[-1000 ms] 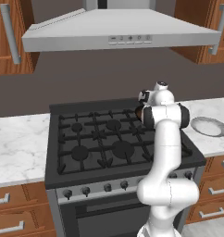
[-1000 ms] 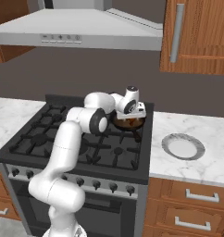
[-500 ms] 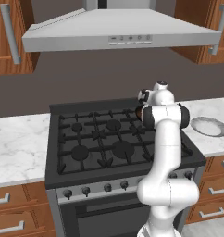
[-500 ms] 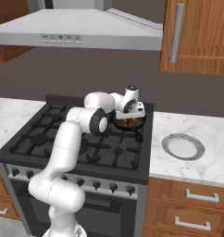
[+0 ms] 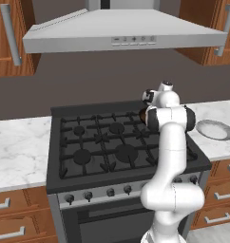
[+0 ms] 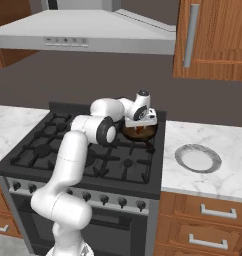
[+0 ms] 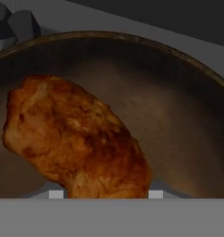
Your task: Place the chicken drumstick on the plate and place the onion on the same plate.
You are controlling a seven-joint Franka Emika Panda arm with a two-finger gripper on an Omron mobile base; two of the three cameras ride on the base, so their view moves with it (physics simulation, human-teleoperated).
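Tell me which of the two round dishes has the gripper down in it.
The dark skillet on the stove's back right burner, holding the chicken drumstick; the gripper reaches into it. The grey-white plate sits apart on the marble counter.

Both base views are evenly and softly lit, with no hard shadows or glare, and rendered sharp to the edges. The hand view is much dimmer: the skillet (image 7: 178, 115) sits in murky shade, and the chicken drumstick (image 7: 77, 139) between the jaws looks soft and blurred at such close range.
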